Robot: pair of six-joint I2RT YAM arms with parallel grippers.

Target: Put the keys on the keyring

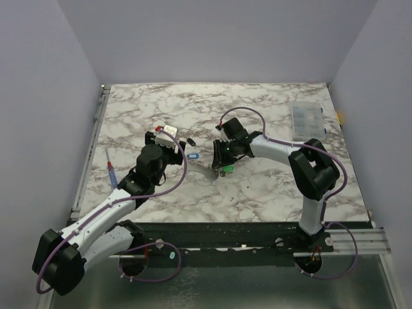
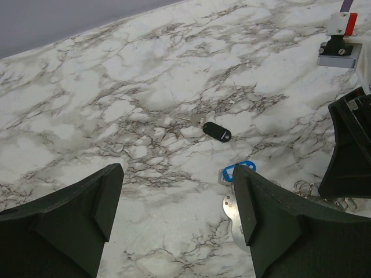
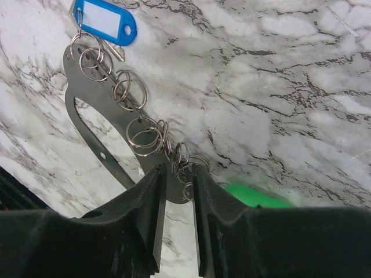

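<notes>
Right fingers [image 3: 136, 229] nearly closed, around the near end of the keyring [image 3: 87, 124], a flat grey plate with a chain of split rings lying on the table [image 3: 290, 87]. Green key [image 3: 255, 197] just beside them. Blue key [image 3: 104, 20] at the chain's far end. Left fingers [image 2: 69, 220] spread wide, holding nothing.

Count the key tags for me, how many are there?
3: blue tag at the end of the ring chain, green tag by the right hand, black tag alone on the table. Others may be hidden.
</notes>
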